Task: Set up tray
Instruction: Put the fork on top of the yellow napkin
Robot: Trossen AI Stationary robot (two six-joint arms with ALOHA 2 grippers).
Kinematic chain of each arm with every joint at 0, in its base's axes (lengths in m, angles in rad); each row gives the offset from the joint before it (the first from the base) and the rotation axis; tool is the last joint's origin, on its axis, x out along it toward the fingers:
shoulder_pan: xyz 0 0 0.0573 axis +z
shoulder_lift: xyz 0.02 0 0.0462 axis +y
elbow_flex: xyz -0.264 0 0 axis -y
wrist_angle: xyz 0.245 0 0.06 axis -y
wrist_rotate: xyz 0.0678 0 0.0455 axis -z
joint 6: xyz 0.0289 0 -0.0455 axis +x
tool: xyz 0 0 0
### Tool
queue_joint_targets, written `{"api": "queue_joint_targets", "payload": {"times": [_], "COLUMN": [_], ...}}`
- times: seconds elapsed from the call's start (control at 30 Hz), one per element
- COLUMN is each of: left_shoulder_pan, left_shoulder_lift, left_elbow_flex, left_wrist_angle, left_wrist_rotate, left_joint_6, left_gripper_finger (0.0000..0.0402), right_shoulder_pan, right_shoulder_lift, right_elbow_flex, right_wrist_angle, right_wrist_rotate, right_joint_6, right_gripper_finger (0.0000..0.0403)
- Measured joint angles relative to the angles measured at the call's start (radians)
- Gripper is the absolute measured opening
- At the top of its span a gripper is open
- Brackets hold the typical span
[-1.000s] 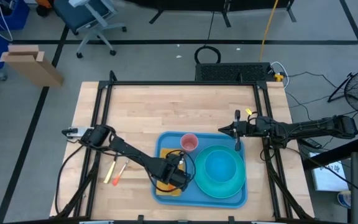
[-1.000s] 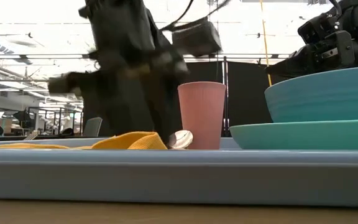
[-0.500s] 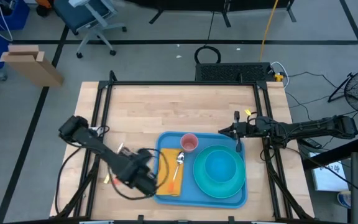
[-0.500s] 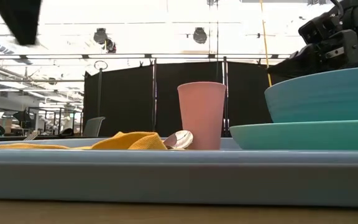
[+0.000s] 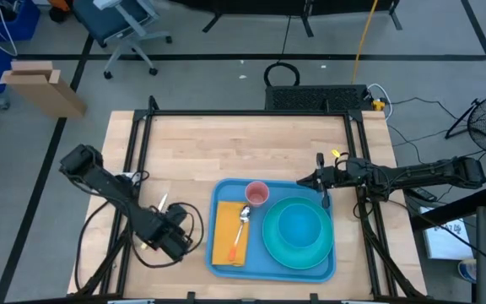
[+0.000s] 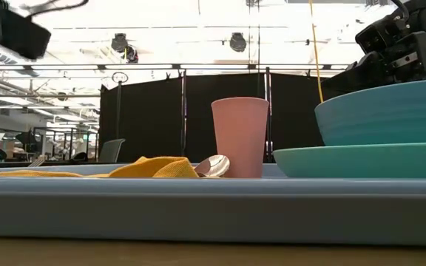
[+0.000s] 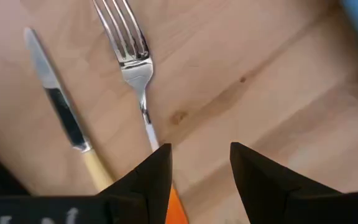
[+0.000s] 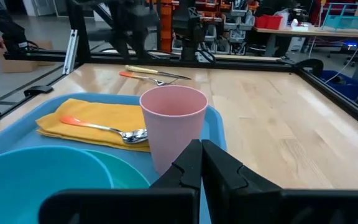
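Note:
The blue tray (image 5: 223,192) lies on the table's near right part. On it are a yellow napkin (image 5: 223,243) with an orange-handled spoon (image 5: 242,221) on top, a pink cup (image 5: 257,193) standing upright, and a turquoise bowl (image 5: 298,228) in a turquoise plate (image 5: 270,241). Left of the tray, a fork (image 7: 135,62) and a knife (image 7: 59,107) lie on the wood. My left gripper (image 7: 199,163) is open above the fork's orange handle (image 7: 175,205). My right gripper (image 8: 201,163) is shut and hovers at the tray's far right corner (image 5: 321,181), behind the bowl.
Black frame rails (image 5: 140,143) run along the table's left and right sides. Bare wood (image 5: 243,148) stretches across the far half of the table. The low view shows the tray rim (image 6: 198,207) close up, with the cup (image 6: 239,137) and bowl (image 6: 390,111) behind it.
My left gripper has drawn back from over the napkin on the tray toward the table's left edge and now hangs over the fork and knife. The spoon stays lying on the napkin. The right arm has kept still.

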Motion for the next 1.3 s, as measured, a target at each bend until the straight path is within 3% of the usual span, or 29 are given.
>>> {"api": "queue_joint_targets", "payload": {"times": [0.23, 0.47, 0.67, 0.87, 1.0, 1.17, 1.3], "left_shoulder_pan": [0.022, 0.023, 0.034, 0.05, 0.062, 0.068, 0.068], "left_shoulder_lift": [-0.029, -0.029, -0.036, -0.037, -0.036, -0.035, -0.029], "left_elbow_flex": [-0.133, -0.22, -0.317, -0.329, -0.329, -0.328, -0.311], "left_wrist_angle": [0.074, 0.203, 0.348, 0.372, 0.385, 0.404, 0.388], "left_wrist_rotate": [0.07, 0.066, 0.078, 0.099, 0.109, 0.111, 0.108], "left_joint_6": [-0.008, 0.038, -0.012, -0.012, -0.042, -0.079, -0.091], "left_gripper_finger": [0.0157, 0.0157, 0.0156, 0.0152, 0.0112, 0.0026, 0.0018], "right_shoulder_pan": [0.0, 0.0, 0.0, 0.0, 0.0, 0.0, 0.0], "right_shoulder_lift": [0.0, 0.0, 0.0, 0.0, 0.0, 0.0, 0.0], "right_elbow_flex": [0.0, 0.0, 0.0, 0.0, 0.0, 0.0, 0.0], "right_wrist_angle": [0.0, 0.002, 0.002, 0.003, 0.003, 0.002, 0.003], "right_wrist_rotate": [0.001, 0.002, 0.003, 0.003, 0.003, 0.002, 0.002], "right_joint_6": [-0.001, 0.0, 0.0, -0.001, 0.0, 0.0, -0.002], "right_gripper_finger": [0.0, 0.0, 0.0, 0.0, 0.0, 0.0, 0.0]}}
